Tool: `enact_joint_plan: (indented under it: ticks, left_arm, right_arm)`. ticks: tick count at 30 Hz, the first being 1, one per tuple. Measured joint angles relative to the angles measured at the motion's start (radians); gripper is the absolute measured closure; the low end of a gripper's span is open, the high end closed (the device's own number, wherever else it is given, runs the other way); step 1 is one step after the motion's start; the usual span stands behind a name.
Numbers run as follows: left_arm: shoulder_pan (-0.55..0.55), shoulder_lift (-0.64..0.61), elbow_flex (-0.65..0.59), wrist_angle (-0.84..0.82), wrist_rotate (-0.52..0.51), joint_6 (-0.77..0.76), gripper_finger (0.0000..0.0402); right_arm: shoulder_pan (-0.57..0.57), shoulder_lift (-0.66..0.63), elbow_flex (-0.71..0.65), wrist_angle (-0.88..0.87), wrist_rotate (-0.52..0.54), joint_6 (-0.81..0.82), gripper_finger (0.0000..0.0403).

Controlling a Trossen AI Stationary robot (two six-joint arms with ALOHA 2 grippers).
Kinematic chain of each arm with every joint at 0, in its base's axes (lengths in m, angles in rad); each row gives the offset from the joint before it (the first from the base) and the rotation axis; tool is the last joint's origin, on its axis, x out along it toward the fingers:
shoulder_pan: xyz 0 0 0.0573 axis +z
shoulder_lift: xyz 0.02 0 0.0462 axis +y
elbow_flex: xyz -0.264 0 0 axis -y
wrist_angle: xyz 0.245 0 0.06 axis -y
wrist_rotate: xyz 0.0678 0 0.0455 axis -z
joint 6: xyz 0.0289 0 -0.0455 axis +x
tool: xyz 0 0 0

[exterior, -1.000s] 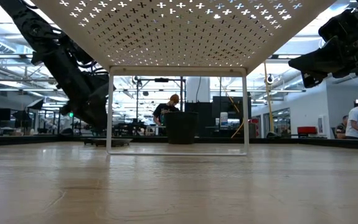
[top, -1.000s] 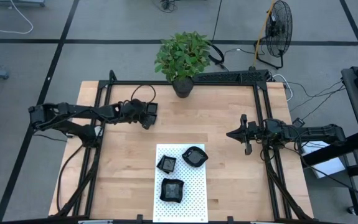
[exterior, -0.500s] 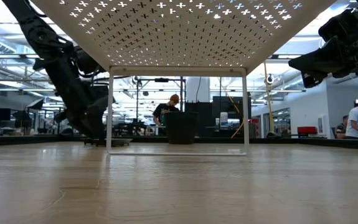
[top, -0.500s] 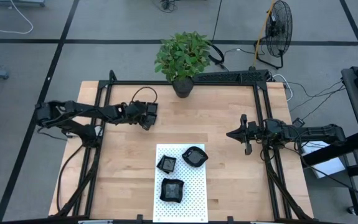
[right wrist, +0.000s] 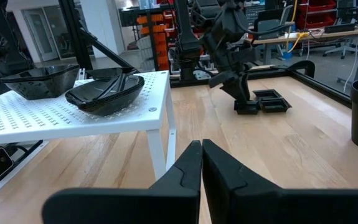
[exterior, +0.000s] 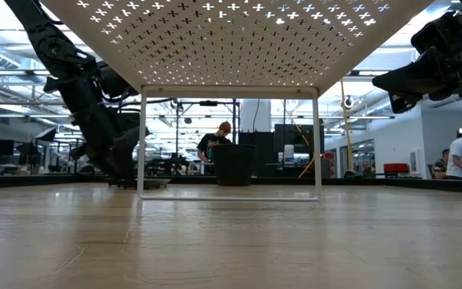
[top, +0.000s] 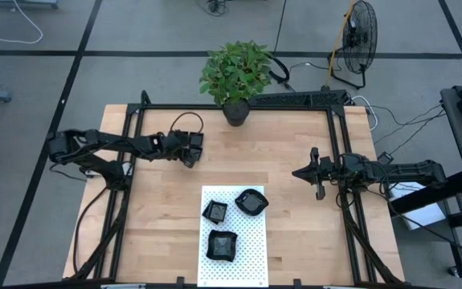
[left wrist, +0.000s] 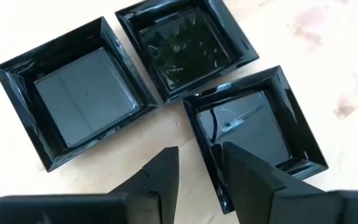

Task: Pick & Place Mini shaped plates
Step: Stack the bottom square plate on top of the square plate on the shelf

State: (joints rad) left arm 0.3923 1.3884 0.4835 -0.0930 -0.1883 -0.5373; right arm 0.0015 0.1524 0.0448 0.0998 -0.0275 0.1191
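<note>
Three square black mini plates lie side by side on the wood at the table's far left (left wrist: 82, 93) (left wrist: 188, 43) (left wrist: 253, 134). My left gripper (left wrist: 200, 163) slants down over them, open. It is astride the nearest plate's rim (left wrist: 202, 146), one finger outside and one over the plate's inside. In the high view my left gripper (top: 189, 154) partly hides these plates. Three more black plates sit on the white dotted stand (top: 247, 261): a small square one (top: 215, 211), a rounded one (top: 251, 201) and a larger one (top: 222, 245). My right gripper (right wrist: 202, 155) waits shut at the table's right side. My left gripper has one finger (left wrist: 247, 168) over the inside of the nearest square plate and the other (left wrist: 163, 171) outside it, slanting down from above. A strip of bare wood shows between the outer finger and the rim. I cannot tell whether either finger touches the plate.
A potted plant (top: 235, 76) stands at the table's far edge. The white stand rises on legs (exterior: 141, 144) above the table's near middle. Black frame rails (top: 339, 120) run along the table's sides. Bare wood (top: 287, 144) lies between the two arms.
My left gripper has sunk a little and tipped more steeply down over the square plates at the far left, then held still. My right arm has kept still.
</note>
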Motion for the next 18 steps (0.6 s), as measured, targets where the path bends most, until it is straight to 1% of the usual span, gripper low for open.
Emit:
enact_joint_plan:
  ticks: [7,9,12,17,18]
  left_arm:
    - [0.0,0.0,0.0,0.022,-0.005,-0.004,0.0275]
    - [0.0,0.0,0.0,0.02,-0.01,-0.01,0.0282]
    - [0.0,0.0,0.0,0.015,-0.022,-0.019,0.0311]
    - [0.0,0.0,0.0,0.017,-0.022,-0.022,0.0384]
    - [0.0,-0.001,0.0,0.019,-0.022,-0.022,0.0391]
  right_arm:
    - [0.0,0.0,0.0,0.0,0.0,0.0,0.0403]
    - [0.0,0.0,0.0,0.0,0.0,0.0,0.0403]
    - [0.0,0.0,0.0,0.0,0.0,0.0,0.0403]
    - [0.0,0.0,0.0,0.0,0.0,0.0,0.0403]
    - [0.0,0.0,0.0,0.0,0.0,0.0,0.0403]
